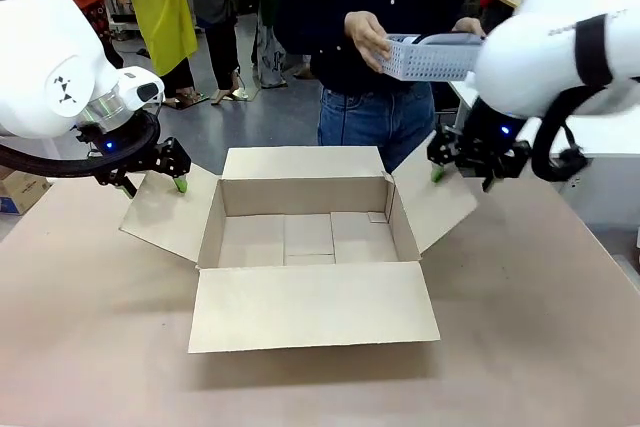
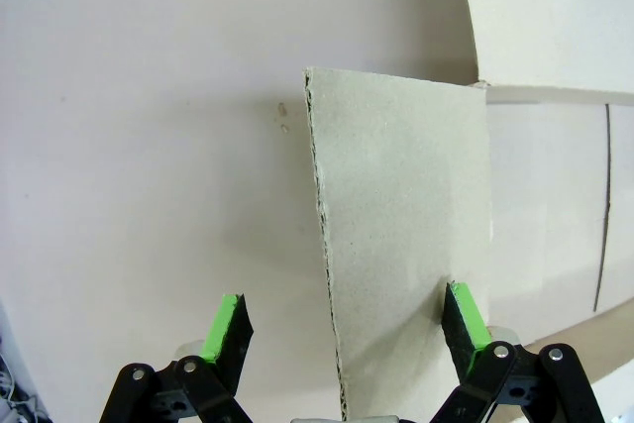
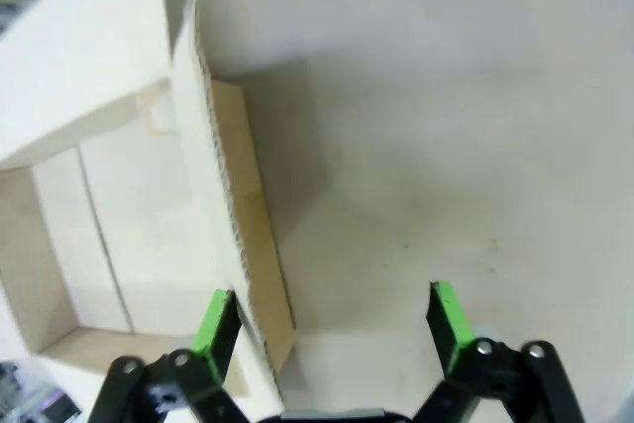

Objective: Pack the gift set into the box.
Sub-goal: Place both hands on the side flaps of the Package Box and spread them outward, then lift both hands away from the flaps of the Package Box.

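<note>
The box [image 1: 305, 237] sits open at the table's [image 1: 90, 347] middle, with a bare cardboard floor. Its near flap [image 1: 312, 305] is folded flat outwards towards the robot.

The left gripper [image 2: 345, 324] is released and spread wide. The left flap [image 2: 406, 225] rises between its fingers, with the flap's corrugated edge about midway in the gap and its face running past one green pad [image 2: 466, 316]. I cannot tell whether that pad touches the cardboard. Nothing is clamped.

The right gripper [image 3: 332, 316] is just as wide open. The right flap's [image 3: 213, 175] edge stands just inside one finger, bare table lies under the rest of the gap, and the box's inside is beyond that finger.

Past both sets of fingertips, across the far flap [image 1: 300, 161], a person holds the white basket [image 1: 430, 59] at waist height, one hand [image 1: 368, 37] on its end. A grey item shows over its rim; the rest of its contents are too small to tell.

As I judge it, packing has not begun: the box is ready, but the gift set is in the air, well apart from it. It has yet to go down into the box, and the flaps probably have to be closed afterwards.

Nothing blocks the opening, though both grippers flank it closely, so a lowering basket passes between them. Other people stand farther off behind the person.
</note>
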`<state>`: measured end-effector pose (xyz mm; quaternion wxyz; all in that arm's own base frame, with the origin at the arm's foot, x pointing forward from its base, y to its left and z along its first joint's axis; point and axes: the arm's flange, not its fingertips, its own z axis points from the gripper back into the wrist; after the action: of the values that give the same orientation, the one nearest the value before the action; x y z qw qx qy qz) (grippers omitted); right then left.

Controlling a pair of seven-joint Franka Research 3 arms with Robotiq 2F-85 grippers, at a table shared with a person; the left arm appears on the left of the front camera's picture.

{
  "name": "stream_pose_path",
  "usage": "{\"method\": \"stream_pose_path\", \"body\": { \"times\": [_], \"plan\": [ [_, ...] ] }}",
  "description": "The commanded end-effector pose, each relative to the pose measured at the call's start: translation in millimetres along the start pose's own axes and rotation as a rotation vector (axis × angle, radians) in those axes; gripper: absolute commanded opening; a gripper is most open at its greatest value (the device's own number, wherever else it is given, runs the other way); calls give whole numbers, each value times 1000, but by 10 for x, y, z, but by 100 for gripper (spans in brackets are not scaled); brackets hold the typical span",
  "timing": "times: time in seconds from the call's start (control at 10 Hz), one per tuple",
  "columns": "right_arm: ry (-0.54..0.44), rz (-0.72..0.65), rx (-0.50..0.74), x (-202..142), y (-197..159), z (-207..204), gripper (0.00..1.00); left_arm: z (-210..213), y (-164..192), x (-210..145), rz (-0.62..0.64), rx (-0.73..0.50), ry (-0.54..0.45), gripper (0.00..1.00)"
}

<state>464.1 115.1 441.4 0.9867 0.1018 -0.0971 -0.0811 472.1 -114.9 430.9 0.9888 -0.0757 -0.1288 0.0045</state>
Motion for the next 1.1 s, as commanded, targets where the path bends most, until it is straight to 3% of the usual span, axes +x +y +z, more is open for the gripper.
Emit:
{"method": "stream_pose_path", "body": {
  "times": [0.0,0.1,0.2,1.0],
  "plan": [
    [60,59,193,-96,-407,-246,100,23,-4,-8,7,17,-2,100],
    [106,121,294,-97,-533,-428,100,23,-4,-8,7,17,-2,100],
    [17,11,78,-40,-256,-139,100,23,-4,-8,7,17,-2,100],
    [17,11,78,-40,-256,-139,100,23,-4,-8,7,17,-2,100]
  ]
}}
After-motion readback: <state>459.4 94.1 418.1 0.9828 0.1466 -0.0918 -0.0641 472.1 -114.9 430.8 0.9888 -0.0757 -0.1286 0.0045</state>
